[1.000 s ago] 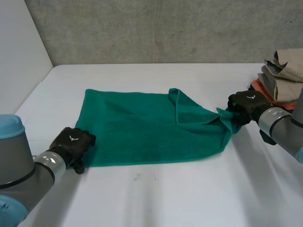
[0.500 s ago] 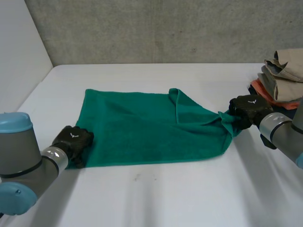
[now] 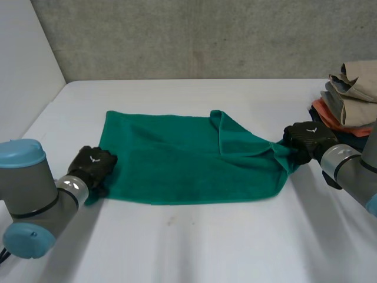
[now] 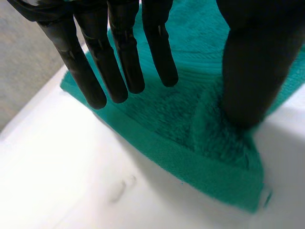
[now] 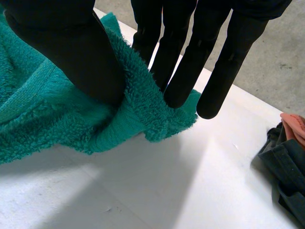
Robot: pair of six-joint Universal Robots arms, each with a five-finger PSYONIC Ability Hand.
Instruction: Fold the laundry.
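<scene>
Grey concrete wall (image 3: 206, 35) runs along the far side of a white table (image 3: 235, 247). A green terry towel (image 3: 171, 159) lies spread across the middle of the table, mostly flat. Its far right part is folded over onto itself in a loose flap, and its right end is drawn into a gathered point. At the far right edge of the table, well apart from the towel's body, sits a stack of folded laundry (image 3: 350, 100) in beige, orange, grey and dark blue.

The left arm (image 3: 29, 194) reaches in from the near left. The left hand (image 3: 93, 166) rests on the towel's near left corner. In the left wrist view its fingers (image 4: 121, 52) are straight and slightly apart above the cloth (image 4: 190, 124). The thumb (image 4: 252, 62) presses down into the pile just inside the corner, and nothing is gripped between thumb and fingers.

The right hand (image 3: 306, 138) is at the towel's gathered right end, near the stack. In the right wrist view its thumb (image 5: 71, 52) and straight fingers (image 5: 183, 52) pinch a bunched fold of the towel's hem (image 5: 133, 119) between them, and the cloth hangs just above the table.
</scene>
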